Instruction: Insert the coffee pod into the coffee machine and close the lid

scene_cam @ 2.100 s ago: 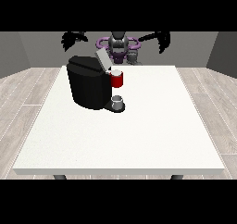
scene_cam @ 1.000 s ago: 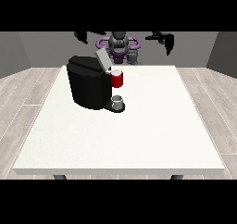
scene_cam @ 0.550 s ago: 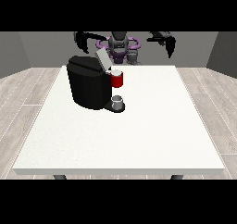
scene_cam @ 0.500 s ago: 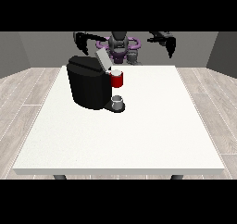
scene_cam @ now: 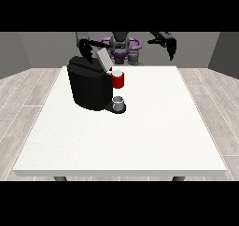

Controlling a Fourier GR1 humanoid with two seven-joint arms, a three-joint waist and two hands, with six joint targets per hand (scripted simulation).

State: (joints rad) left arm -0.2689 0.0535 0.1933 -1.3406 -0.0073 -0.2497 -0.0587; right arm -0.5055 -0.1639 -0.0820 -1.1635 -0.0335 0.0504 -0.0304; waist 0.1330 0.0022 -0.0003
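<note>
Small humanoid robot (scene_cam: 121,46): grey-and-black torso, purple ring at the waist, dark arms, black hands.

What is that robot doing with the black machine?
The robot stands behind a white table with a black coffee machine on it. The machine's lid is tipped up, open. A red part sticks out at its front, and a small grey cup sits below that. The hand at the view's left hangs just above the machine, near the lid. The hand at the view's right is up in the air, touching nothing. The lid is not closed yet.
</note>
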